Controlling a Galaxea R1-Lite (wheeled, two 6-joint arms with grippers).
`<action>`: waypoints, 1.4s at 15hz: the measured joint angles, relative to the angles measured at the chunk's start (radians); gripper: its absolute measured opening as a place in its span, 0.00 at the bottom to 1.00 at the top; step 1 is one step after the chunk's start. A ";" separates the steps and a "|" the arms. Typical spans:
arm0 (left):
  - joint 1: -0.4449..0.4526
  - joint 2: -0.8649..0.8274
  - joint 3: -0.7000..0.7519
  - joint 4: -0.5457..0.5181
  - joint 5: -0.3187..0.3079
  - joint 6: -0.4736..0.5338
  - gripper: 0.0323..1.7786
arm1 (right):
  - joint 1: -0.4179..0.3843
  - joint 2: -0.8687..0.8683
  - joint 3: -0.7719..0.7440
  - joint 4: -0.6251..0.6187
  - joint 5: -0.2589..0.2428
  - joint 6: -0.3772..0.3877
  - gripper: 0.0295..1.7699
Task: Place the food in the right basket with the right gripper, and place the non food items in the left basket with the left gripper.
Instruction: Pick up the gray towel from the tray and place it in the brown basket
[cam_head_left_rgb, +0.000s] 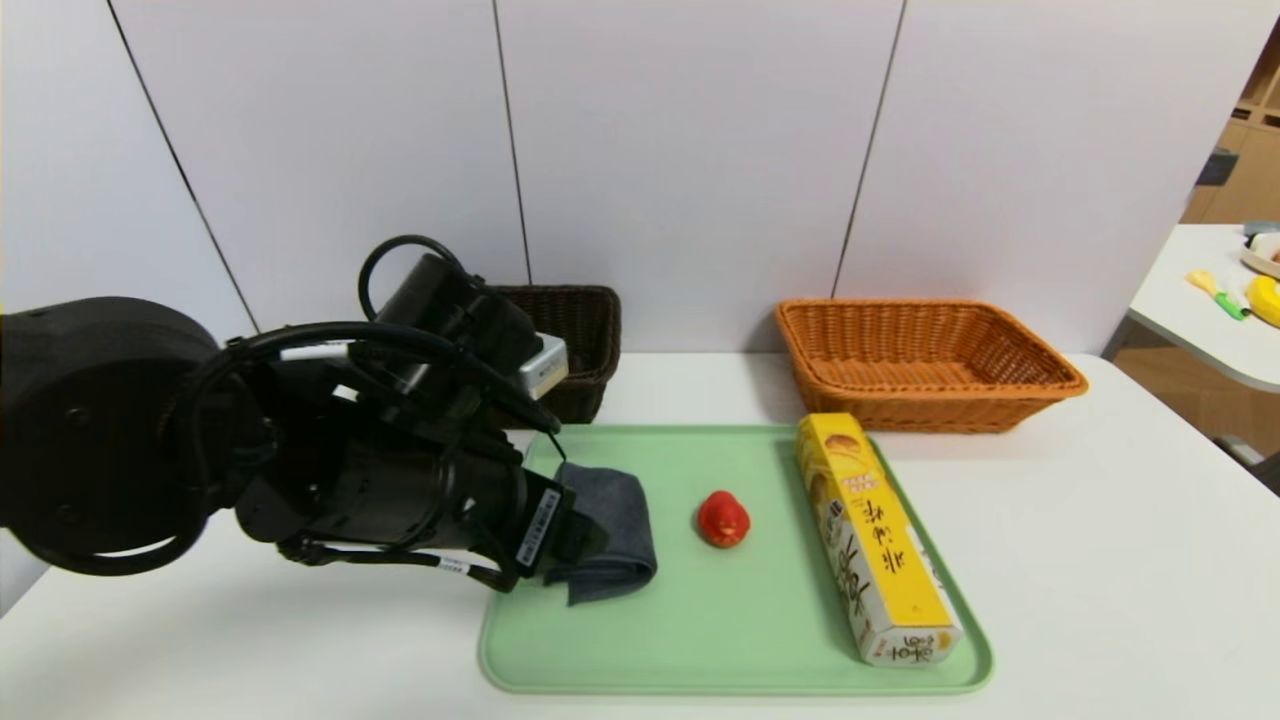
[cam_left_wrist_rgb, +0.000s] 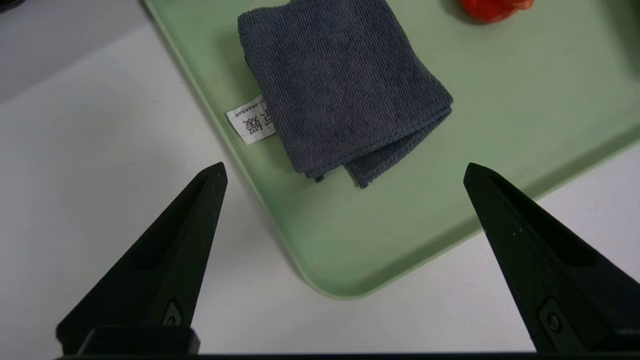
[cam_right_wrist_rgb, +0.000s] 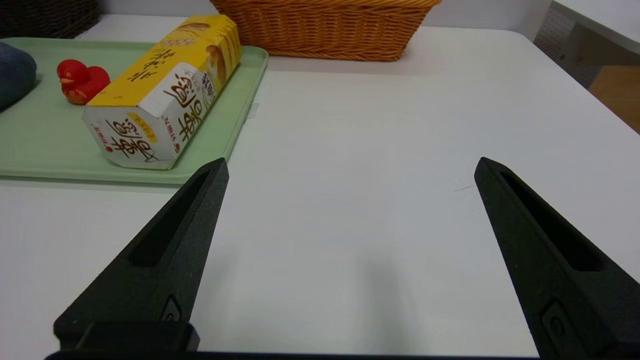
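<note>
Hovers at the left side of the green tray (cam_head_left_rgb: 700, 640) with the left gripper (cam_left_wrist_rgb: 345, 170), fingers spread wide apart, nothing between the tips. Points down toward the folded dark grey-blue cloth (cam_head_left_rgb: 625, 530), with fingertips short of the fabric in the left wrist view. Lies flat on the tray near its left edge, in the case of the cloth, with a white tag (cam_left_wrist_rgb: 252, 121) sticking out toward the rim.

Waits parked above the white table (cam_head_left_rgb: 1100, 560), to the right of the tray, with the right gripper (cam_right_wrist_rgb: 352, 162); stands likewise wide apart there, gripping nothing and well apart from the orange wicker basket (cam_head_left_rgb: 930, 400).

Sits mid-tray, between cloth and carton, in the case of the red toy duck (cam_head_left_rgb: 723, 519). Stretches lengthwise along the tray's right side, in the case of the yellow pastry carton (cam_head_left_rgb: 880, 540), with its far end close to the orange wicker basket. Stands behind the tray's left part, partly hidden by the left arm (cam_head_left_rgb: 400, 440), in the case of the dark brown wicker basket (cam_head_left_rgb: 592, 350).
</note>
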 joint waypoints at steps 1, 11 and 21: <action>-0.009 0.028 -0.017 -0.008 0.015 -0.034 0.95 | 0.000 0.000 0.000 0.000 0.000 0.000 0.96; -0.044 0.190 -0.081 -0.073 0.232 -0.303 0.95 | 0.000 0.000 0.000 0.000 0.000 0.000 0.96; -0.070 0.238 -0.073 -0.123 0.233 -0.424 0.95 | 0.000 0.000 0.000 0.000 0.000 0.000 0.96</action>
